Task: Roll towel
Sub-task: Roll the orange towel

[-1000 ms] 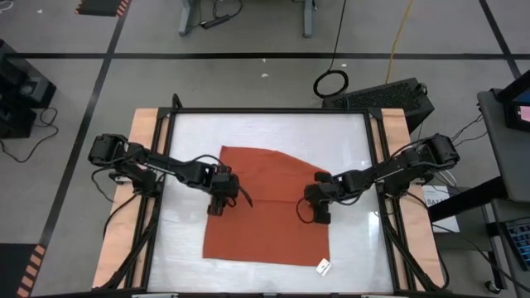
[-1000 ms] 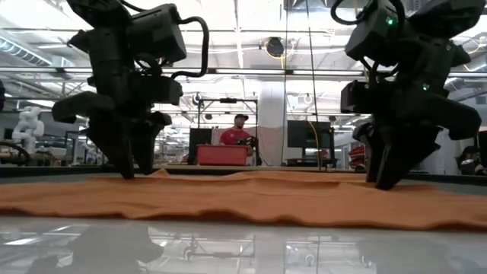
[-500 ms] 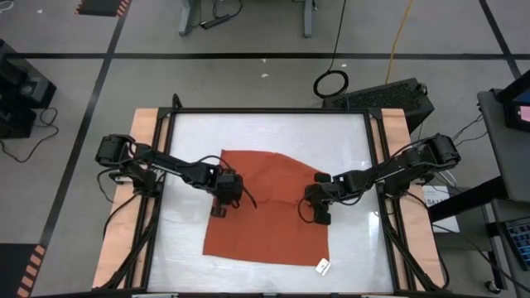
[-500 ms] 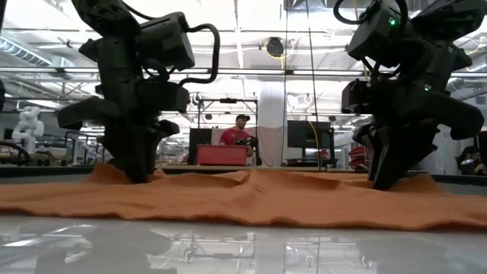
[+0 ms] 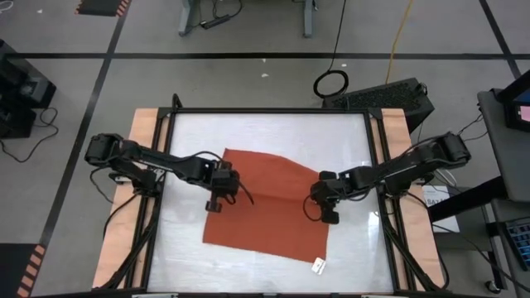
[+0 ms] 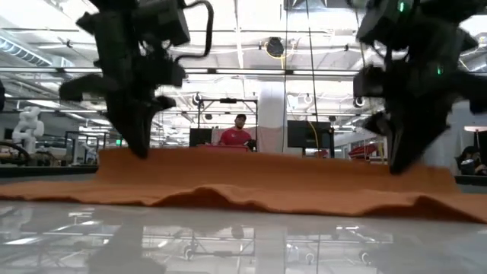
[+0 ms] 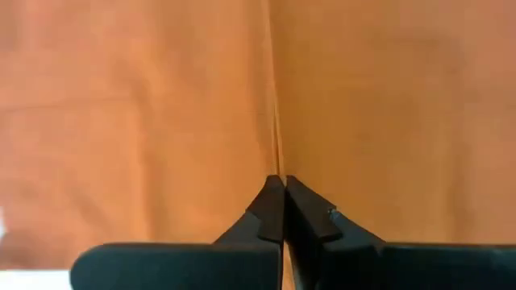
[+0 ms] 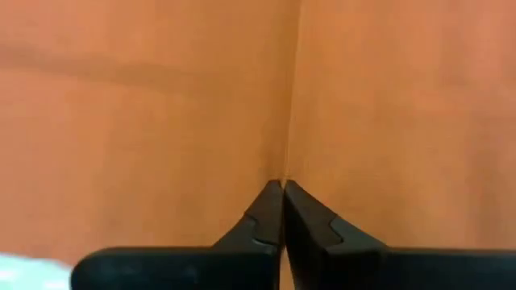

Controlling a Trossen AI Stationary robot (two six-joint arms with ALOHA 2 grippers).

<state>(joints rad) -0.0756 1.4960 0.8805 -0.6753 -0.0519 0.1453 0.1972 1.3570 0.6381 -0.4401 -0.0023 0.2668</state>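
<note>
- Two grippers are at work, and both are pinched tight on cloth. My left gripper (image 5: 217,201) has its fingers pressed together on a raised crease of the towel (image 5: 269,207), at the towel's left side.
- My right gripper (image 5: 329,213) is clamped the same way on a crease at the towel's right side.
- In the low view the left gripper (image 6: 141,144) and right gripper (image 6: 397,164) hold a band of towel (image 6: 251,186) lifted off the surface between them, like a low curtain.
- The rust-orange towel lies around the middle of the white table (image 5: 273,132), its front part flat.
- A small white tag (image 5: 318,266) sits at the towel's near right corner.
- Risks, as I judge them: each pinch looks thin, so the cloth could slip out; if one arm leads, the fold would skew and the roll come out crooked.
</note>
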